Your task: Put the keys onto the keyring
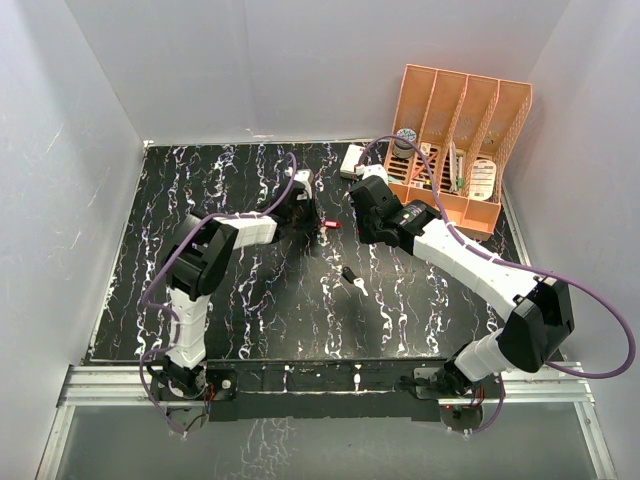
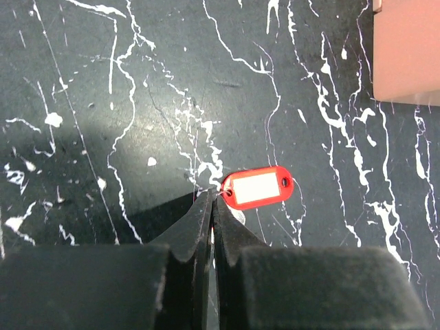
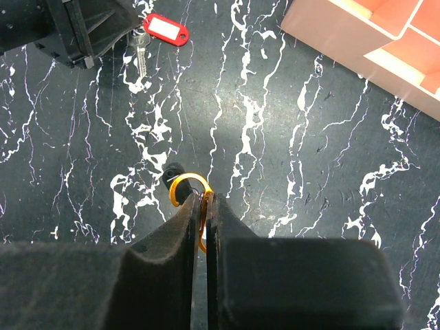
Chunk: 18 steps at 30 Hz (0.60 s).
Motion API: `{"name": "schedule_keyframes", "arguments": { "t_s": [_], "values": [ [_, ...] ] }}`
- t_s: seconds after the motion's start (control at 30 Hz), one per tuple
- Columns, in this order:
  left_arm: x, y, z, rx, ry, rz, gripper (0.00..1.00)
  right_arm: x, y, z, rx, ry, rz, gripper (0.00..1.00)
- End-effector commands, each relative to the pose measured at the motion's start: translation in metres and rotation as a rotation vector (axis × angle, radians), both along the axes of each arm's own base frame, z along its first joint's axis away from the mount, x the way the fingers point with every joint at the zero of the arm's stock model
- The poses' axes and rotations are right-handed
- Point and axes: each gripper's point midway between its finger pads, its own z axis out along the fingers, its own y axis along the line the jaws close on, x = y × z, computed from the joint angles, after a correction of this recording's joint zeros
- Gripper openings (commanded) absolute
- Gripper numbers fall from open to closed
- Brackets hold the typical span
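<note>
My left gripper (image 1: pixel 320 222) (image 2: pixel 214 198) is shut on the small wire loop at the end of the red-headed key (image 2: pixel 258 187) (image 1: pixel 331 225), low over the black marbled table (image 1: pixel 240 290). In the right wrist view the red head (image 3: pixel 165 29) and its silvery blade (image 3: pixel 139 53) show beside the left gripper. My right gripper (image 1: pixel 360 236) (image 3: pixel 205 199) is shut on the orange keyring (image 3: pixel 184 183), held edge-on between the jaws. The black-headed key (image 1: pixel 352 281) lies on the table; its head (image 3: pixel 172 172) shows just behind the ring. I cannot tell whether they touch.
An orange file organizer (image 1: pixel 460 140) stands at the back right, and its corner shows in both wrist views (image 3: pixel 371 34) (image 2: pixel 405 55). A white box (image 1: pixel 352 160) lies beside it at the back. White walls enclose the table.
</note>
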Motion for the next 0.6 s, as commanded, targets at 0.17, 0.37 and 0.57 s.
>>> {"name": "schedule_keyframes", "arguments": {
  "t_s": [0.17,0.37,0.57],
  "values": [
    [-0.006,0.001,0.084,-0.084,-0.156,-0.015,0.00,0.009,0.005,0.011,0.024,-0.056,0.001,0.00],
    [-0.014,-0.008,0.117,-0.124,-0.216,-0.072,0.00,0.009,0.007,0.010,0.027,-0.050,0.003,0.00],
    [-0.031,-0.022,0.138,-0.153,-0.258,-0.151,0.00,0.009,0.005,0.009,0.021,-0.049,-0.001,0.00]
  ]
}}
